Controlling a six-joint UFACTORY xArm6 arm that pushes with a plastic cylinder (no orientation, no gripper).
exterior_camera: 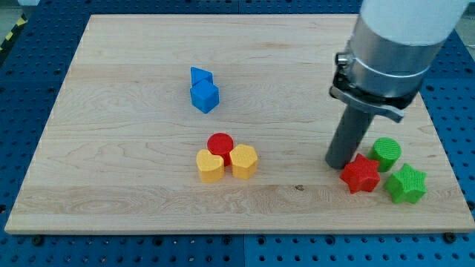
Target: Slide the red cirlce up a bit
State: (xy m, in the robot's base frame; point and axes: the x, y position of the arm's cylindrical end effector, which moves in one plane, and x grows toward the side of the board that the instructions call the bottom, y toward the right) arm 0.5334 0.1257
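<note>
Red circular block (pixel 220 143) sits untouched, wedged against two yellow blocks on the wooden desk (pixel 111 148); my tip (pixel 339 164), beside the red star block (pixel 361 174), has no gripper to report.

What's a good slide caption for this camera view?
My tip rests beside the red star, far right of the red circle.

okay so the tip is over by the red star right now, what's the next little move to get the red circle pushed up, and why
Probably swing my tip toward the view's left and down, to just below the red circle. It now sits far to the circle's right, beside the red star. The yellow heart and yellow hexagon crowd the circle's lower edge, so the approach likely goes between them.
</note>
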